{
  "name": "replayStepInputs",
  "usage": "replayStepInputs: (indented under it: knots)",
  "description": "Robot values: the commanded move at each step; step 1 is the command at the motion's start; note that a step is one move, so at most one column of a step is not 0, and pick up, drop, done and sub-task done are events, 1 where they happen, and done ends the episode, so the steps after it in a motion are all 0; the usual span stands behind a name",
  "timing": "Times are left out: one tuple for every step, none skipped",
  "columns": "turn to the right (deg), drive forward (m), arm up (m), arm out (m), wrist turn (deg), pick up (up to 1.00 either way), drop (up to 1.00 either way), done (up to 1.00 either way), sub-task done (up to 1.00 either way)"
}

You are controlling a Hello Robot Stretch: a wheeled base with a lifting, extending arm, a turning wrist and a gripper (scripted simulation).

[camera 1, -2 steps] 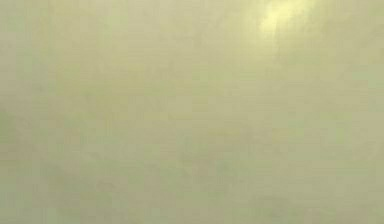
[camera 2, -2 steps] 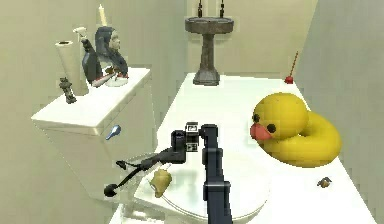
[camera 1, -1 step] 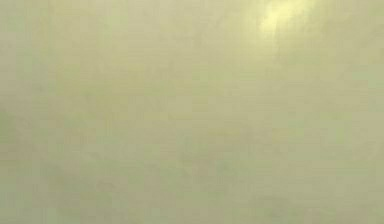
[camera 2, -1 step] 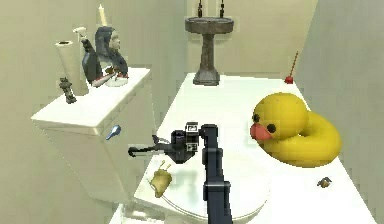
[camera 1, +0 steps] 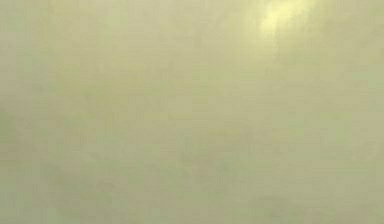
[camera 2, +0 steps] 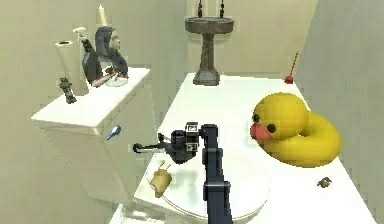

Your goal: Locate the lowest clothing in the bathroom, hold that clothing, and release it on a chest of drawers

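While the gripper (camera 2: 148, 147) hangs near the toilet (camera 2: 95, 125), its load cannot be told; finding clothing likely remains.

The arm side view is evenly bright; a glare (camera 1: 280, 14) glows at the forward view's upper right.

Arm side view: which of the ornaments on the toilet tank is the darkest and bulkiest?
The bust, right of the pale vase. The candle is thin and light; the small figure is far smaller.
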Motion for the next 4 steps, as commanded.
replayStepInputs:
  knots:
    - [0.0, 0.0, -0.3, 0.0, 0.0, 0.0, 0.0, 0.0, 0.0]
    - [0.0, 0.0, 0.0, 0.0, 0.0, 1.0, 0.0, 0.0, 0.0]
    - [0.0, 0.0, 0.1, 0.0, 0.0, 0.0, 0.0, 0.0, 0.0]
    - [0.0, 0.0, 0.4, 0.0, 0.0, 0.0, 0.0, 0.0, 0.0]
